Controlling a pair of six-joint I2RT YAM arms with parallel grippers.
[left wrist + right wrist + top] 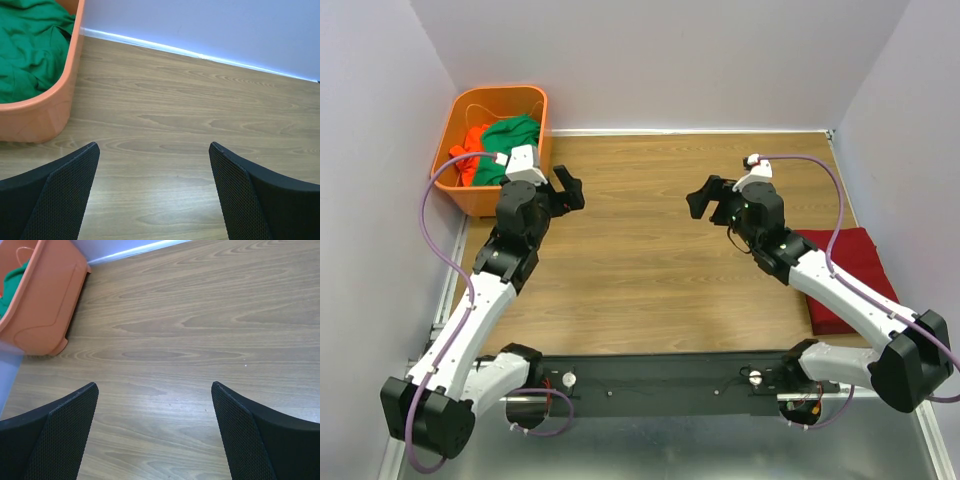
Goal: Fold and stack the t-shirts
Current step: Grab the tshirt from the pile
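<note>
Left hand [570, 190] wide open, empty; right hand [705, 197] likewise; both point toward the back of the table.

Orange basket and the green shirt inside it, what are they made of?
The orange basket looks like hard, smooth plastic: stiff moulded walls with a dull sheen. The green shirt looks like soft matte cloth, maybe cotton: it lies crumpled in folds.

Wooden table [640, 250], orange basket [470, 198] at far-left corner, dark red t-shirt [870, 255] near right edge

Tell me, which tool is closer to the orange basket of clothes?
The left. The left tool hangs open just off the near right corner of the orange basket. The right tool, also open, hovers much farther off to the basket's right.
</note>
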